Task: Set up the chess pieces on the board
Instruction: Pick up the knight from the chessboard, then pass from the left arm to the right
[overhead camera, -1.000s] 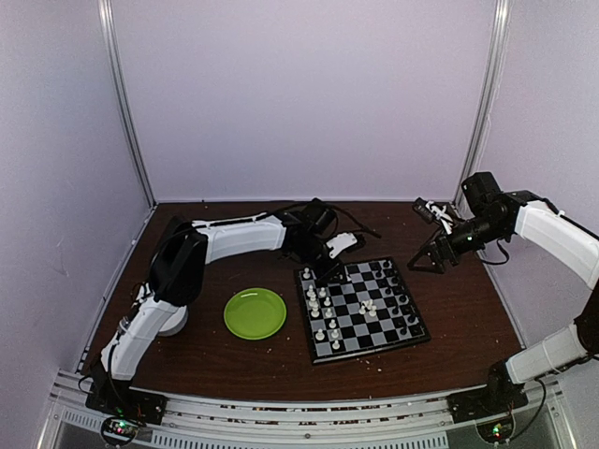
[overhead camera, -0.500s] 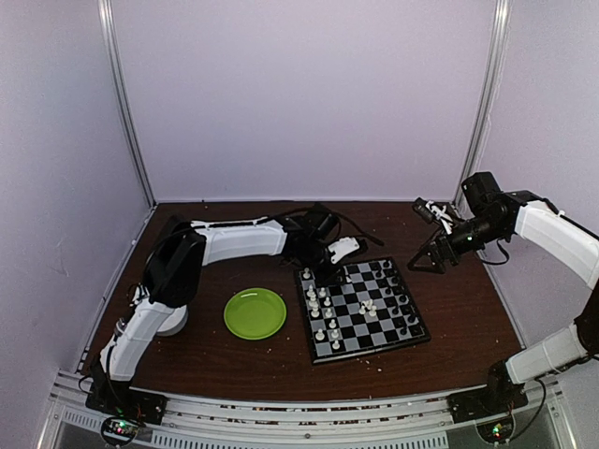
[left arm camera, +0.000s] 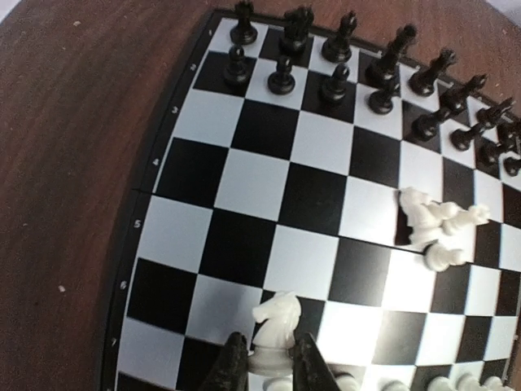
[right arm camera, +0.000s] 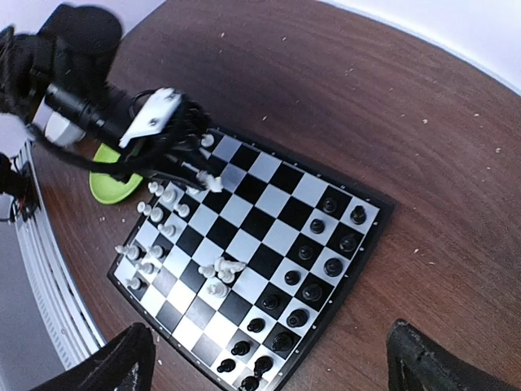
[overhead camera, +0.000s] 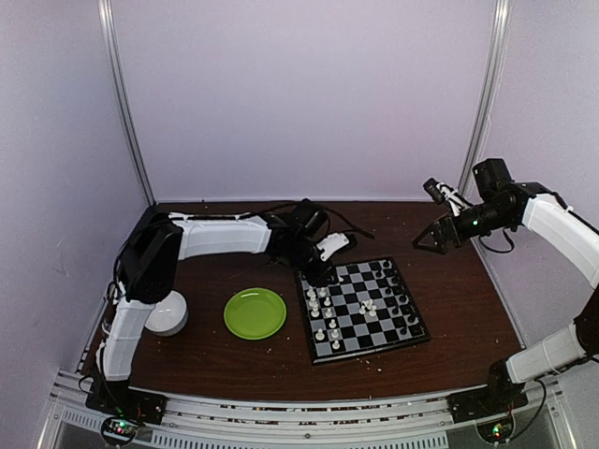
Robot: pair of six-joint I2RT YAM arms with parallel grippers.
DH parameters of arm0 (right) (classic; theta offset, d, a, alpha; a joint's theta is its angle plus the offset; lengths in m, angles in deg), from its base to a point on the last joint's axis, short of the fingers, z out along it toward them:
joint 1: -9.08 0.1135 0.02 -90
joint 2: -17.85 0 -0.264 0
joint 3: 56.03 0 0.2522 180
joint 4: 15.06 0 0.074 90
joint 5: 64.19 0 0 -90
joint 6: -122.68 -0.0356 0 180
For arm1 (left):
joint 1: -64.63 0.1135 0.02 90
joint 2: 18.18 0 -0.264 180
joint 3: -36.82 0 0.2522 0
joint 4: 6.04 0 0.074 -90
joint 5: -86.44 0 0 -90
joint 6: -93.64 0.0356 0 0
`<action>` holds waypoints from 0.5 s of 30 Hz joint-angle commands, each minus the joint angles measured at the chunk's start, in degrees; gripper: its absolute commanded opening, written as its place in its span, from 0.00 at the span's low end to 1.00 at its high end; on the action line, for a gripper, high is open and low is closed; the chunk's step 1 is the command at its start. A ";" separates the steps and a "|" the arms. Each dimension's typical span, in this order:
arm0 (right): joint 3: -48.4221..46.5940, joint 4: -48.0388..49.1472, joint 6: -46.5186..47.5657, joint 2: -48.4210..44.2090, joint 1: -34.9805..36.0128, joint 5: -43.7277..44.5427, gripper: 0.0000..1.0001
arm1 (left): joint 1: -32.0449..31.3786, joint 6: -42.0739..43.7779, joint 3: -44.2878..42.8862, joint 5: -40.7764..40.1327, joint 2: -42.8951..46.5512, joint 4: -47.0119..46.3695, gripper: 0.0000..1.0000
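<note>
Carefully does it: a white knight (left arm camera: 277, 324) is pinched at its base between the fingertips (left arm camera: 234, 366) of the left tool (left arm camera: 273, 371), low over the white side of the board (overhead camera: 370, 335), near the board's numbered edge. Whether the knight's foot is touching its square or is lifted just clear cannot be told.

The black chess pieces (left arm camera: 358, 65) are ranked in two rows along the opposite side, other white pieces (overhead camera: 318, 304) are gathered close to the knight's side, and a few toppled white pieces (left arm camera: 435, 224) are left lying near the middle. The right tool (right arm camera: 269, 334) is held high and well apart from the board, its fingers spread wide, nothing carried. A green plate (overhead camera: 255, 312) is set on the counter (overhead camera: 449, 309) just beside the board.

The step in hand is judged to be the seating of the knight on its back-row square. For that to be done well, the piece should be kept upright, carried low yet clear of neighbouring pawns, and centred on the square before the fingers are parted; the tool should then be drawn straight up so that the figure is not dragged over. The task is judged partly done: the toppled pieces are not yet stood in place.
</note>
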 commanded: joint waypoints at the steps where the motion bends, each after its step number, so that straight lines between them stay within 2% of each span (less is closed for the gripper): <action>1: -8.66 -2.46 -5.63 2.61 -3.32 -5.27 1.00 | 0.37 -6.01 5.81 0.99 11.47 -9.91 0.14; 3: -13.66 -8.54 -3.44 6.47 -3.35 -10.92 0.98 | 0.32 -8.03 9.24 0.82 15.40 -12.65 0.14; 8: -18.35 -13.02 -8.28 14.35 -2.21 -21.49 0.69 | -0.61 -11.92 17.44 -2.06 22.95 -19.74 0.14; 11: -19.04 -14.98 -9.33 17.41 1.28 -21.48 0.64 | -1.39 -12.67 19.70 -4.10 25.54 -21.24 0.14; 15: -19.29 -13.75 -11.63 19.99 5.22 -25.77 0.61 | -3.08 -12.46 20.73 -6.72 27.62 -21.98 0.15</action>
